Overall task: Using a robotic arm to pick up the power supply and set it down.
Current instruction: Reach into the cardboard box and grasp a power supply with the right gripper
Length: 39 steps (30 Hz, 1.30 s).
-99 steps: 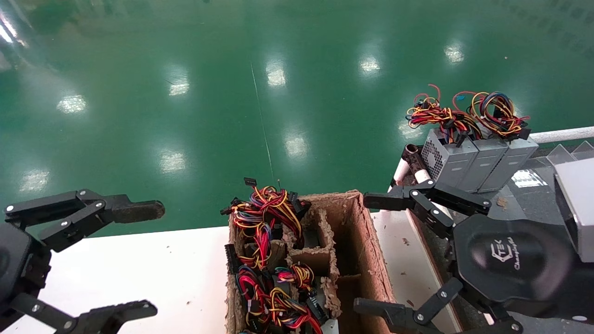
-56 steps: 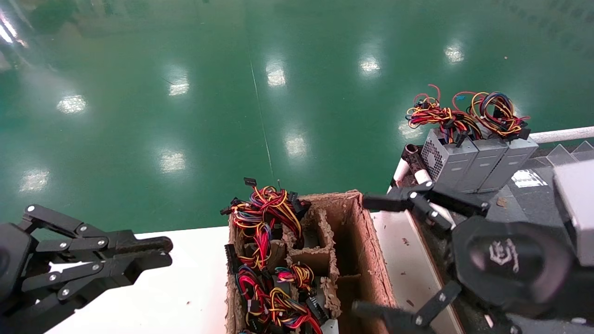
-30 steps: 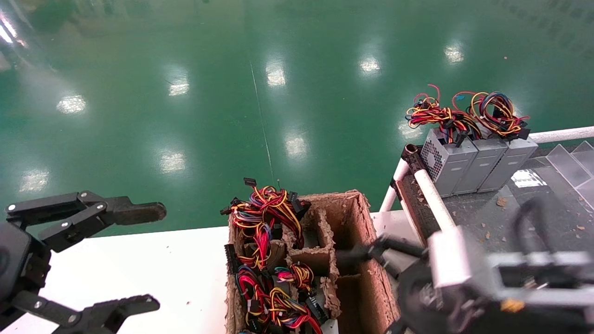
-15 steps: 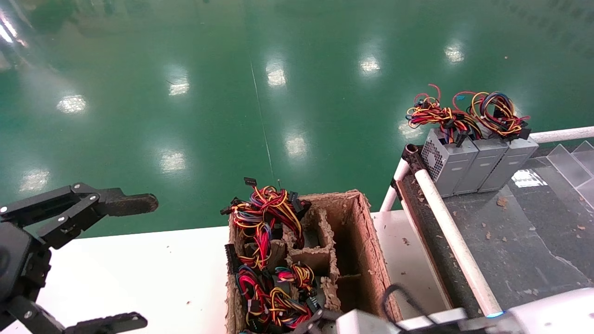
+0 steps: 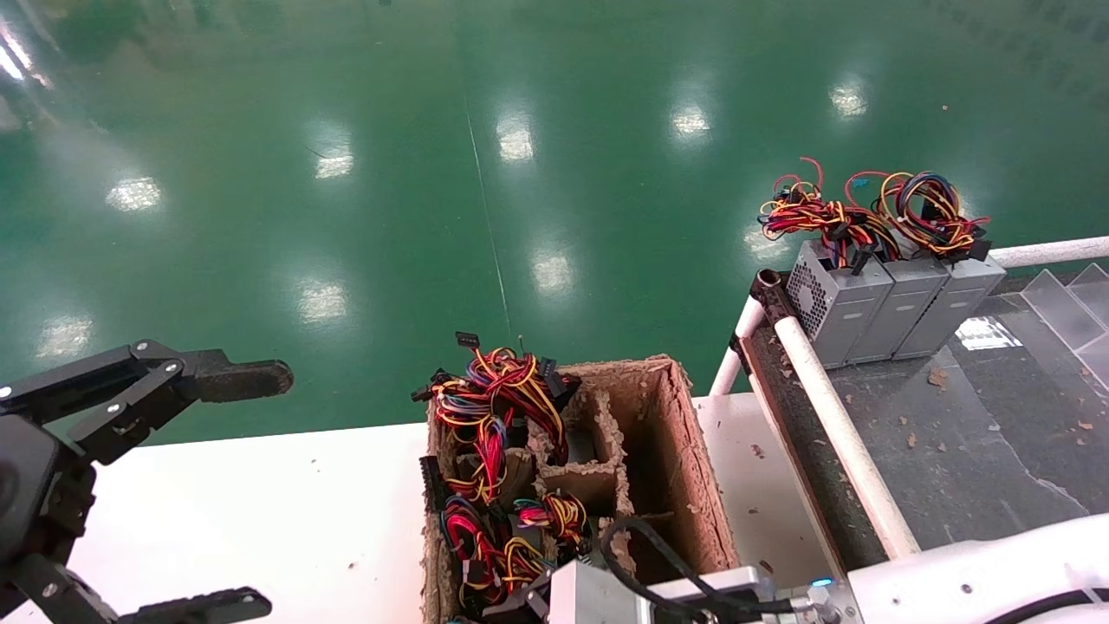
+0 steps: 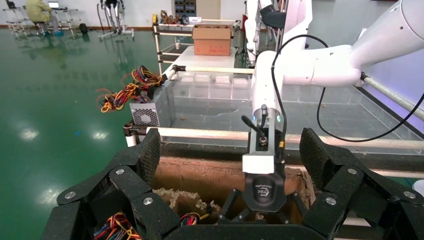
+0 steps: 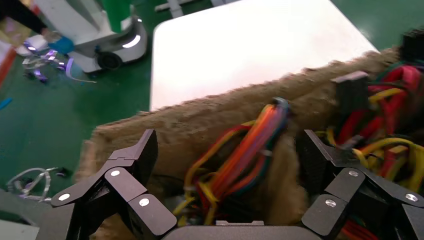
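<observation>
Three grey power supply units (image 5: pixel 892 303) stand in a row on the dark shelf at the right rear, wire bundles on top. More wire bundles (image 5: pixel 494 485) fill the cells of a brown cardboard box (image 5: pixel 684 451); the bodies under them are hidden. My right arm (image 5: pixel 979 572) reaches in from the lower right, its wrist over the box's near end. In the left wrist view the right gripper (image 6: pixel 264 192) with the TEK logo hangs over the box. My right gripper (image 7: pixel 227 155) is open, with a coloured wire bundle (image 7: pixel 250 155) between its fingers. My left gripper (image 5: pixel 217 490) stands open at the far left.
The box sits on a white table (image 5: pixel 303 511). A white rail (image 5: pixel 832 433) edges the dark shelf (image 5: pixel 953 433) on the right. Green floor lies beyond the table. In the left wrist view, racks and another cardboard box (image 6: pixel 212 40) stand far off.
My right arm has swung from beside the shelf across to the box's near end, gripper pointing down into it. The left gripper shut briefly, then opened again, and has barely moved since.
</observation>
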{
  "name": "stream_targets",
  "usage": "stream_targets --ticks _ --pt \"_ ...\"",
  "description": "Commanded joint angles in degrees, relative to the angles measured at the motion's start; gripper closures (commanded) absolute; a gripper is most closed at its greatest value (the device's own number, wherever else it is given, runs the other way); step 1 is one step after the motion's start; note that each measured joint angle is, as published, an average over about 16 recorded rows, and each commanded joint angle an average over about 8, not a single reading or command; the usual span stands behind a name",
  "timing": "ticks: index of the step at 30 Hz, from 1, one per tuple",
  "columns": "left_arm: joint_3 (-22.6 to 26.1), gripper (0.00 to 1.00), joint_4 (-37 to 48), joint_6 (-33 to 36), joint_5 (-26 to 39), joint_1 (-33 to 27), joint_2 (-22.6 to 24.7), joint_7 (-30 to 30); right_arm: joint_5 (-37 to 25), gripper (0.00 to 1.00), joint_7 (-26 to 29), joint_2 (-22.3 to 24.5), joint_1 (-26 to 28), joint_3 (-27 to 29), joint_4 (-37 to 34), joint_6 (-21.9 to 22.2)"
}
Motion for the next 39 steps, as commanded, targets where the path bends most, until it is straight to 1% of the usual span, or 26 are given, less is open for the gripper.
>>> stream_targets --ticks 1,14,31,39 --pt "0.0 0.00 0.0 0.0 0.0 0.0 0.0 0.0 -0.7 1.00 0.4 -0.4 -0.1 -0.1 0.0 1.0" --pt "0.1 0.00 0.0 0.0 0.0 0.0 0.0 0.0 -1.4 1.00 1.2 -1.8 -1.0 -0.3 -0.6 3.2" --pt "0.1 0.00 0.0 0.0 -0.1 0.0 0.0 0.1 -2.7 1.00 0.6 -1.6 -1.1 -0.3 -1.3 4.3" --pt "0.2 0.00 0.0 0.0 -0.1 -0.1 -0.1 0.1 -2.2 1.00 0.2 -1.5 -1.2 0.3 -1.3 4.9"
